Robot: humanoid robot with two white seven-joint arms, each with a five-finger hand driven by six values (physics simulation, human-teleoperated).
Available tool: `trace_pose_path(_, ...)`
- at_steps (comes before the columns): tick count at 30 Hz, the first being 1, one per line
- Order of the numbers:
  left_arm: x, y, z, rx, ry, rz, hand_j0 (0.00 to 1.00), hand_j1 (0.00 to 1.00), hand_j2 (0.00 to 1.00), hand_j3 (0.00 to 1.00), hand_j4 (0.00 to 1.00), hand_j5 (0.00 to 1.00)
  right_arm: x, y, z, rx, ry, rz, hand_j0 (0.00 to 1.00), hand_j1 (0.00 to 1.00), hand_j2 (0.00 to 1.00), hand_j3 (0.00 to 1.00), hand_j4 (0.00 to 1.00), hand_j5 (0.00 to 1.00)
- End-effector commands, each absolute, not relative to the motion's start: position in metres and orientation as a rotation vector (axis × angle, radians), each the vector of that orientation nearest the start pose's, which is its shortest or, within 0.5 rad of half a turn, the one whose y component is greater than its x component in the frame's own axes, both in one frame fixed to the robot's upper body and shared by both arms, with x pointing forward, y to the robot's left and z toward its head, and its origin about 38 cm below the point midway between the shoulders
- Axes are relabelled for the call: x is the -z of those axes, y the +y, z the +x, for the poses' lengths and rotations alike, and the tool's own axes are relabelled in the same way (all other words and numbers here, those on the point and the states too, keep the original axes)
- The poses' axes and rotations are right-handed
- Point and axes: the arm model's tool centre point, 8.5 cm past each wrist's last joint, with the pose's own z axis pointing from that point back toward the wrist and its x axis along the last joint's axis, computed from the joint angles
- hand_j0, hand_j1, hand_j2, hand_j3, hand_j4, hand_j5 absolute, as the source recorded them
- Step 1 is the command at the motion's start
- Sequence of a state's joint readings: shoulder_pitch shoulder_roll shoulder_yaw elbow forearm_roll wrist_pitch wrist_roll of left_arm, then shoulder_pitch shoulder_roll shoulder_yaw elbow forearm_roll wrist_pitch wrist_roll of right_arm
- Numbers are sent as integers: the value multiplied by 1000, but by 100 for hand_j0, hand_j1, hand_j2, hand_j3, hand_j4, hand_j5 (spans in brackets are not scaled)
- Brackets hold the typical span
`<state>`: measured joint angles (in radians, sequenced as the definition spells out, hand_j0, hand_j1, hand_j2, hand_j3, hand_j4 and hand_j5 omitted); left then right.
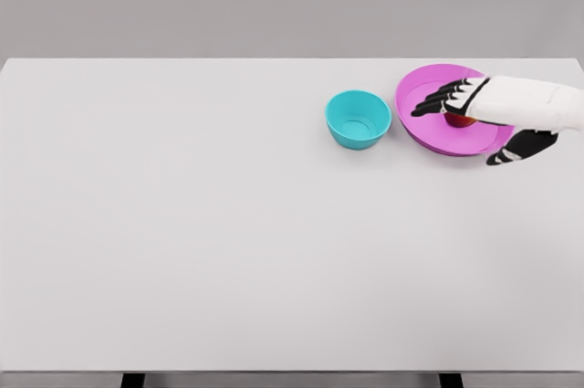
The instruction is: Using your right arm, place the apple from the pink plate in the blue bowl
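While my right hand (484, 119) reaches in from 3 o'clock, it hangs over the plate (429, 87), covering most of the apple (459, 120); only a sliver of red shows under the palm, near the plate's centre. My fingers (436, 100) are spread and extended toward 9 o'clock, thumb (518, 149) splayed off toward 8 o'clock past the plate's rim. Nothing is gripped yet. I judge this a pre-grasp pose: fingers kept wide so they can come down around the fruit rather than knock it sideways.

Whether the palm touches the apple, I cannot tell from this view.

Bowl (358, 119) sits just beside the plate, at 9 o'clock from it, upright and empty. Short carry, then, once the fruit is held.

Risk noted: a round apple on a shallow dished plate may roll if one finger lands first. Closing evenly should hold it.

Left arm not in view. Worktop (182, 251) carries both dishes.
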<state>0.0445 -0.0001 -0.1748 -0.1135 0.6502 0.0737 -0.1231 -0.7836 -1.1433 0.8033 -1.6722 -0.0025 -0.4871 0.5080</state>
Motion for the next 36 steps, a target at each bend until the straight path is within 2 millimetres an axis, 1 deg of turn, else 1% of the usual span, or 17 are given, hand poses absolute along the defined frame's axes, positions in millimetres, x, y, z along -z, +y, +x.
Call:
trace_pose_path(1,264,252,7,-473,-39,-88,100,100,100,100,100,100,-292,-329,394,-2013,-1435,-285,100,100,100,100,100,100)
trace_pose_path(2,264,252,7,-473,-37,-88,100,100,100,100,100,100,-298,-331,402,-1999,-1432,-314,100,100,100,100,100,100)
trace_pose_path(4,264,252,7,-473,-39,-89,100,100,100,100,100,100,-284,-339,435,-1918,-1412,-342,100,100,100,100,100,100)
trace_pose_path(5,264,252,7,-473,-39,-88,100,100,100,100,100,100,-270,-347,451,-1875,-1379,-358,100,100,100,100,100,100)
trace_pose_path(8,264,252,7,-473,-39,-89,100,100,100,100,100,100,-230,-360,472,-1832,-1255,-347,100,100,100,100,100,100)
trace_pose_path(9,264,252,7,-473,-39,-88,100,100,100,100,100,100,-225,-362,484,-1819,-1228,-367,100,100,100,100,100,100)
trace_pose_path(10,264,252,7,-473,-39,-88,100,100,100,100,100,100,-222,-365,488,-1805,-1212,-369,100,100,100,100,100,100)
trace_pose_path(12,264,252,7,-473,-39,-88,100,100,100,100,100,100,-208,-360,505,-1818,-1147,-405,100,100,100,100,100,100)
trace_pose_path(13,264,252,7,-473,-39,-88,100,100,100,100,100,100,-204,-358,505,-1827,-1140,-402,100,100,100,100,100,100)
trace_pose_path(15,264,252,7,-473,-39,-88,100,100,100,100,100,100,-203,-366,507,-1833,-1100,-434,100,100,100,100,100,100)
trace_pose_path(18,264,252,7,-473,-39,-88,100,100,100,100,100,100,-209,-373,511,-1834,-1096,-458,100,100,100,100,100,100)
trace_pose_path(20,264,252,7,-473,-37,-88,100,100,100,100,100,100,-210,-371,516,-1872,-1066,-509,100,100,100,100,100,100)
trace_pose_path(21,264,252,7,-473,-39,-89,100,100,100,100,100,100,-206,-367,520,-1868,-1061,-503,100,100,100,100,100,100)
trace_pose_path(24,264,252,7,-473,-39,-89,100,100,100,100,100,100,-201,-369,528,-1834,-1040,-497,100,100,100,100,100,100)
trace_pose_path(32,264,252,7,-473,-39,-88,100,100,100,100,100,100,-205,-372,532,-1825,-1031,-505,100,100,100,100,100,100)
trace_pose_path(33,264,252,7,-473,-39,-88,100,100,100,100,100,100,-207,-367,536,-1824,-1034,-505,100,100,100,100,100,100)
trace_pose_path(36,264,252,7,-473,-39,-88,100,100,100,100,100,100,-200,-360,540,-1837,-1009,-503,100,100,100,100,100,100)
